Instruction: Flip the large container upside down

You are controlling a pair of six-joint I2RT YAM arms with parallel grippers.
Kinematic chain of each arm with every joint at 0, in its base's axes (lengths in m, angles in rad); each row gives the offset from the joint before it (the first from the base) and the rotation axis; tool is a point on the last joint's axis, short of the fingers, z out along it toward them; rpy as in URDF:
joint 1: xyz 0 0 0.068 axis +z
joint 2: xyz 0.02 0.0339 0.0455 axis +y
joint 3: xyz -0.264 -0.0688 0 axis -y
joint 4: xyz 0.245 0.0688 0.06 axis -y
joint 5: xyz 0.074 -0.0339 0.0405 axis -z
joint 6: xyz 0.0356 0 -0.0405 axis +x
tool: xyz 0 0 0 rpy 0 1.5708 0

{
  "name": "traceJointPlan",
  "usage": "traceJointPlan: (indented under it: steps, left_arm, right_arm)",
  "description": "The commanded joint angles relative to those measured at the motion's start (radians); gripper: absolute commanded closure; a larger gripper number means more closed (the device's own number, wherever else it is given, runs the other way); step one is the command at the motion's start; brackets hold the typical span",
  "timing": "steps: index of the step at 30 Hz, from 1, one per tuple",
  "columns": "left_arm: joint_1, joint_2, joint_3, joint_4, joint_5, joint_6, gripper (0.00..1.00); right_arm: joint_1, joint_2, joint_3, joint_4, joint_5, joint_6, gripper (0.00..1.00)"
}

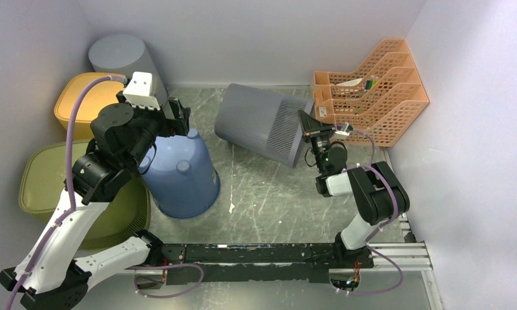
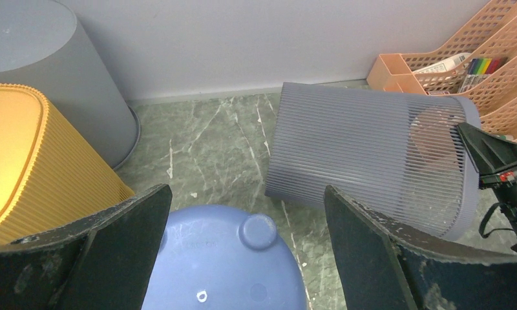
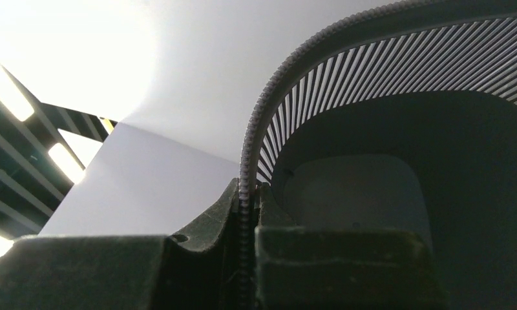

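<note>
The large container is a grey ribbed bin [image 1: 263,123] lying tilted on its side at the middle back, its open mouth toward the right; it also shows in the left wrist view [image 2: 366,155]. My right gripper [image 1: 309,124] is shut on the bin's rim [image 3: 246,194], one finger inside and one outside. My left gripper [image 1: 178,115] is open and empty, hovering above an upside-down blue bucket [image 1: 181,173], whose bottom [image 2: 230,265] lies between the fingers [image 2: 366,252].
A grey bin [image 1: 121,58], a yellow bin [image 1: 88,103] and an olive bin [image 1: 55,187] stand upside down on the left. An orange mesh file rack [image 1: 372,90] stands at the back right, close to the ribbed bin's mouth. Walls close in on both sides.
</note>
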Motion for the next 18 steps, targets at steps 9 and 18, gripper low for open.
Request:
traceJointPlan:
  steps: [9,18]
  left_arm:
    - [0.004,0.007,0.064,-0.008,-0.028,0.045,0.00]
    - [0.004,-0.010,0.034,-0.002,-0.026,0.037,0.00]
  right_arm:
    - [0.064,0.144,0.263,0.282,0.050,0.074,1.00]
    - [0.057,0.250,0.278,0.280,0.040,0.126,1.00]
